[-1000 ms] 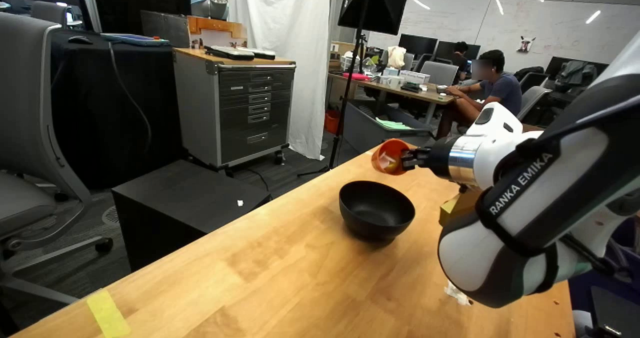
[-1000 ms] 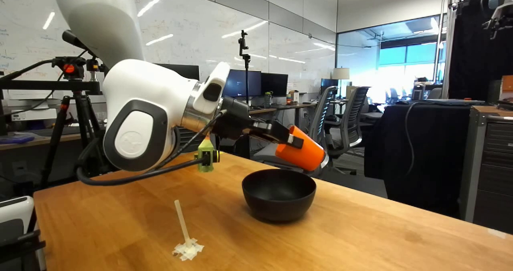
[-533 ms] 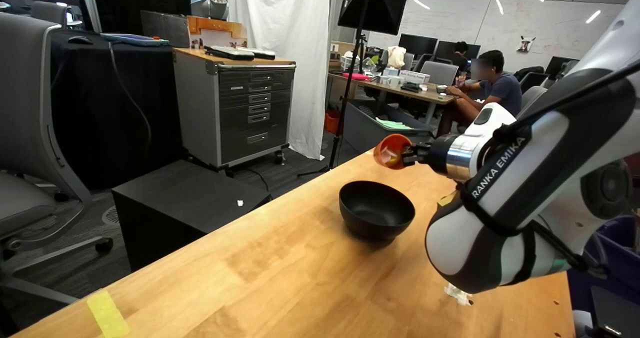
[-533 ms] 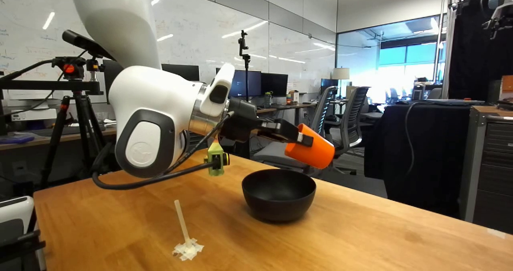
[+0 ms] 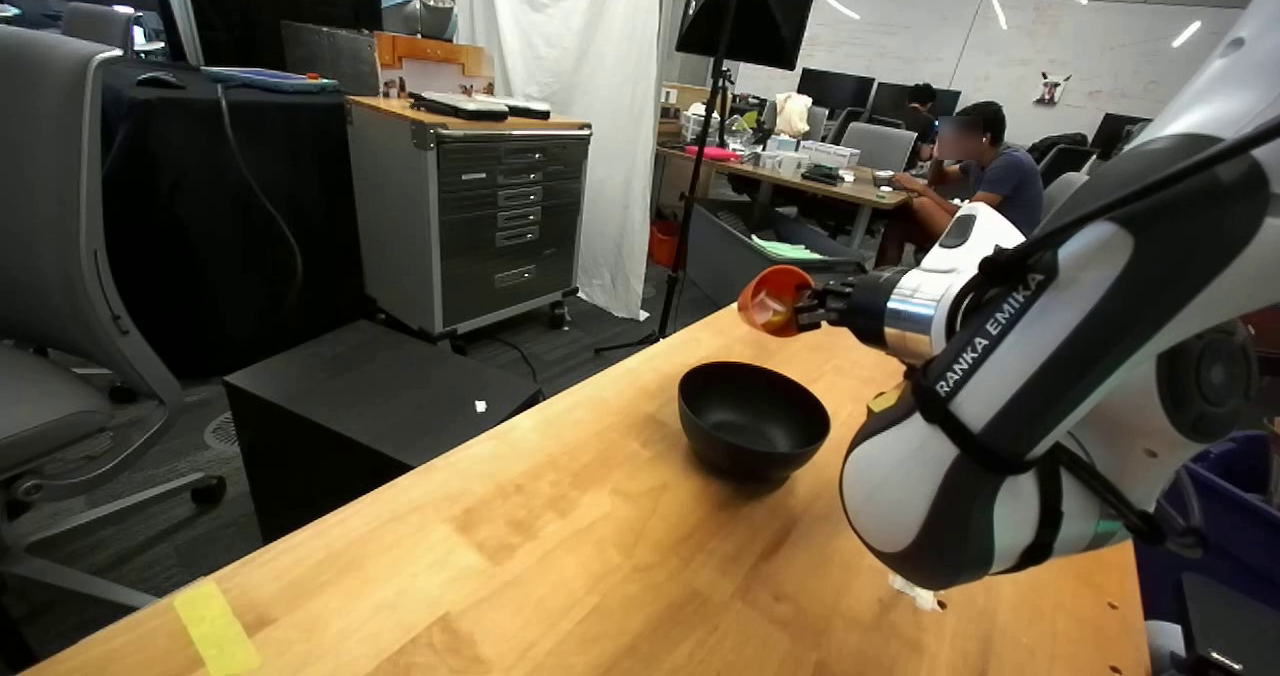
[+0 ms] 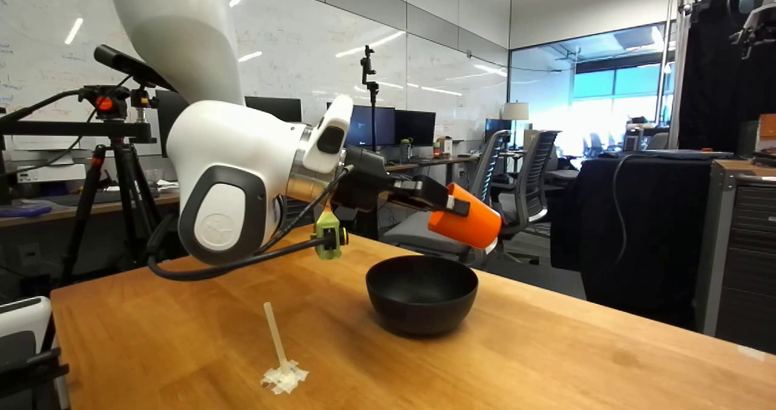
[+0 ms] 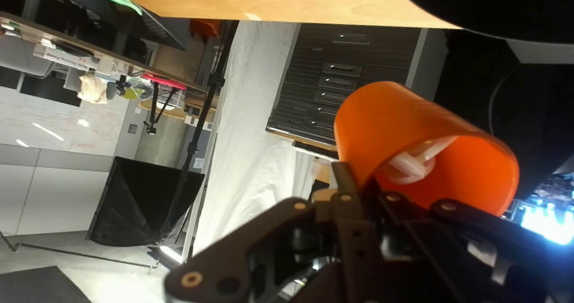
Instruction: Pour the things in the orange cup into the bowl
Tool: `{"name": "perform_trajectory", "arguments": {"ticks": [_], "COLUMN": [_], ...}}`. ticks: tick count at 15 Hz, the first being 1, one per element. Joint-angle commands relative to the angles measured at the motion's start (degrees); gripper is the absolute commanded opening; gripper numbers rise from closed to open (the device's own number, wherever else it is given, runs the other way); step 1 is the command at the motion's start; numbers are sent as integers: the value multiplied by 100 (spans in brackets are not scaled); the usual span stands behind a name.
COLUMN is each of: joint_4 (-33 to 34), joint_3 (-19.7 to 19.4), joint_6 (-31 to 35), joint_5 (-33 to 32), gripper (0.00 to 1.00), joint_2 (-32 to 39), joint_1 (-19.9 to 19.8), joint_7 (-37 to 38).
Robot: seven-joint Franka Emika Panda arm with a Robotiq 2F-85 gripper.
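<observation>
The orange cup (image 6: 470,223) hangs tilted in my gripper (image 6: 459,205), above table height and beyond the black bowl (image 6: 421,316). In an exterior view the cup (image 5: 787,280) shows its open mouth, above and behind the bowl (image 5: 745,464), with my gripper (image 5: 810,306) at its side. In the wrist view my gripper (image 7: 363,182) is shut on the cup wall (image 7: 385,119) near the rim. Pale, whitish bits (image 7: 410,165) with a touch of yellow lie inside the cup. The bowl (image 7: 502,7) shows at the top right. Its inside looks dark, with no bits visible.
The bowl stands on a wooden table (image 5: 560,516). A pale stick (image 6: 276,337) rises from white taped scraps (image 6: 285,378) on the table. A black box (image 5: 370,396) stands beyond the table edge. A yellow tape strip (image 5: 216,626) lies at the near corner.
The arm has shifted, carrying the cup a little upward and, in an exterior view, slightly right, then slightly back. The cup stays tilted in the gripper with bits inside. The bowl has not moved.
</observation>
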Motion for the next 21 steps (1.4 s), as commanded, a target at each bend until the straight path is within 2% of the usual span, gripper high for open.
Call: {"name": "perform_trajectory", "arguments": {"ticks": [1,8,21], "joint_4": [228,277,305], "joint_3": [-361,-1083,-1892], "joint_6": [176,177,175], "joint_5": [140,294,587], "gripper": [4,4,4], "joint_2": [204,548,1322], "joint_1": [366,1085,1901], "joint_7": [-24,111,536]}}
